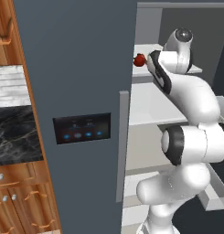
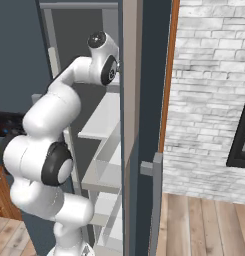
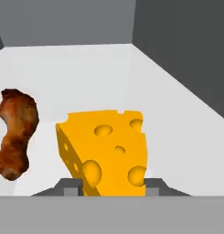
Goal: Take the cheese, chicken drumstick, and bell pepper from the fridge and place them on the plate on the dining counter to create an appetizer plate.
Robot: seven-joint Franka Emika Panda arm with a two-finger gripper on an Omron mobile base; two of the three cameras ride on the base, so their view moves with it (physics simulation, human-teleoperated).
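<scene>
In the hand view, the cheese [image 3: 105, 153] is seen low at centre on a white shelf [image 3: 168, 137] of the fridge [image 1: 77, 68], with the fingers [image 3: 70, 187] closed against its two sides. The chicken drumstick [image 3: 15, 132] lies just beside it at the left edge. The bell pepper [image 1: 139, 60] is seen at upper centre of the left base view. Since only the wedge's lower part appears to be gripped, it could tip or slip on lifting, and the drumstick could be knocked.

I see a white fridge shelf [image 3: 109, 77] with cheese [image 3: 106, 151] and a chicken drumstick [image 3: 15, 135] on it.
</scene>
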